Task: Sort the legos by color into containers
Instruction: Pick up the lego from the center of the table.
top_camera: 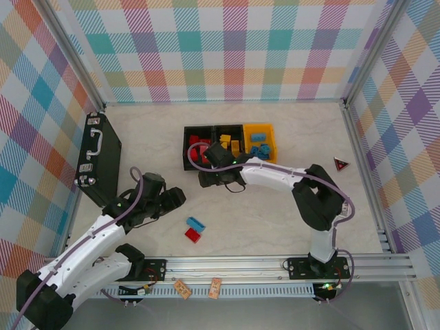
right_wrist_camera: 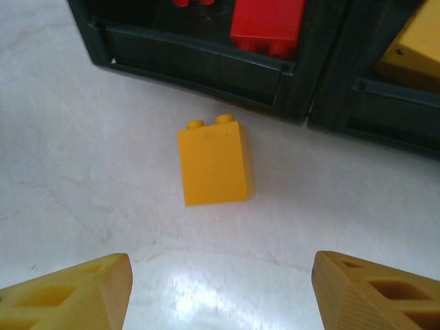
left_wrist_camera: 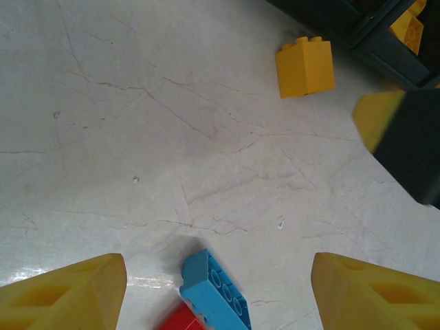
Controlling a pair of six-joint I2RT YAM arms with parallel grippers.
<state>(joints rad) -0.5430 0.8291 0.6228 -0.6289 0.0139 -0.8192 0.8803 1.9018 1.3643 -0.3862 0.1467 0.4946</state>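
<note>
You're poising the spread right gripper [right_wrist_camera: 220, 292] to pick the yellow studded plastic brick [right_wrist_camera: 214, 165] mid-frame (just outside the black plastic bin [right_wrist_camera: 199, 58]).

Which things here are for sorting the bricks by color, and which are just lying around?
For the job: loose blue brick, red brick, yellow brick; the three joined bins.
Just lying about: black briefcase, red-and-black triangle.
</note>
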